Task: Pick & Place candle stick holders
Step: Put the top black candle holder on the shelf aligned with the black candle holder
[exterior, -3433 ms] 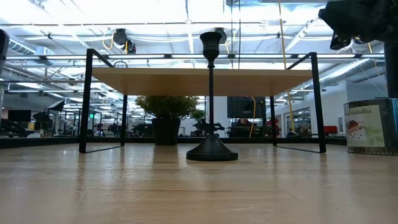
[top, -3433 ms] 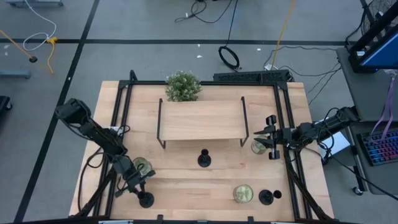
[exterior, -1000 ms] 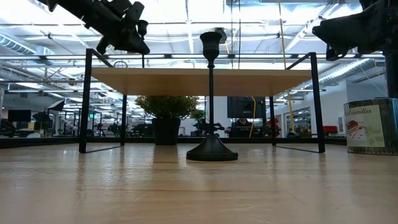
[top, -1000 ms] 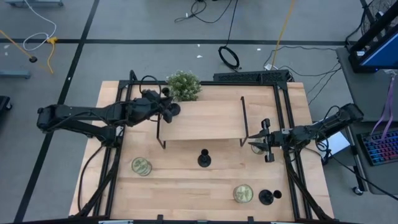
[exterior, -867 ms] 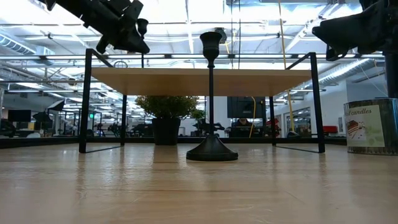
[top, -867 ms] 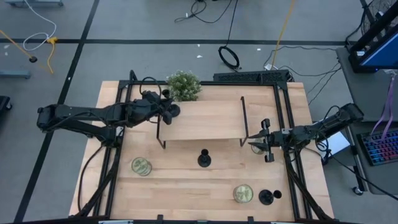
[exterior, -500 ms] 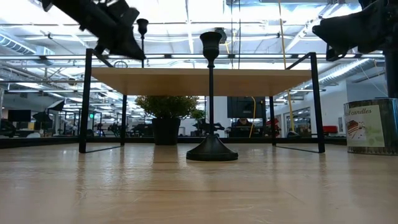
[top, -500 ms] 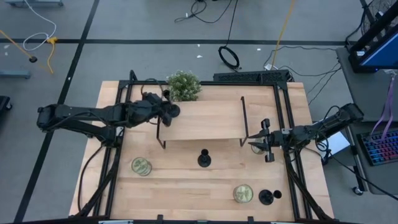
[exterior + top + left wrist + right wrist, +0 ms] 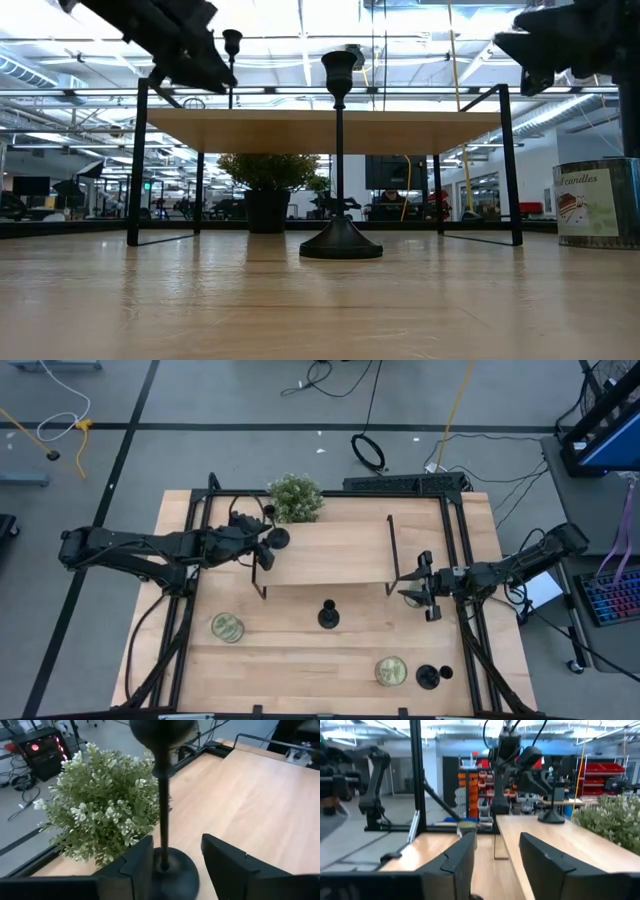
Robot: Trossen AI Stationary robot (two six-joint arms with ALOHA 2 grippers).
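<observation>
One black candle stick holder (image 9: 277, 538) stands upright on its disc base on the wooden shelf top (image 9: 330, 555), at the shelf's far left corner. In the left wrist view its stem (image 9: 162, 810) rises between my fingers. My left gripper (image 9: 264, 546) is open, with its fingers on either side of the base (image 9: 172, 877). A second holder (image 9: 328, 615) stands on the table in front of the shelf. A third (image 9: 430, 676) stands near the front right. My right gripper (image 9: 420, 582) is open and empty at the shelf's right end.
A bushy green plant (image 9: 294, 498) stands just behind the shelf's far left corner, close to the placed holder. Round candle tins lie at the front left (image 9: 228, 626) and front right (image 9: 390, 671). Another tin (image 9: 598, 205) stands under my right gripper. The shelf's black legs (image 9: 260, 575) stand on the table.
My left gripper has moved up and forward from the table's front left to the shelf's far left corner. The holder it carried now stands on the shelf top, with its cup showing apart from the gripper in the low view.
</observation>
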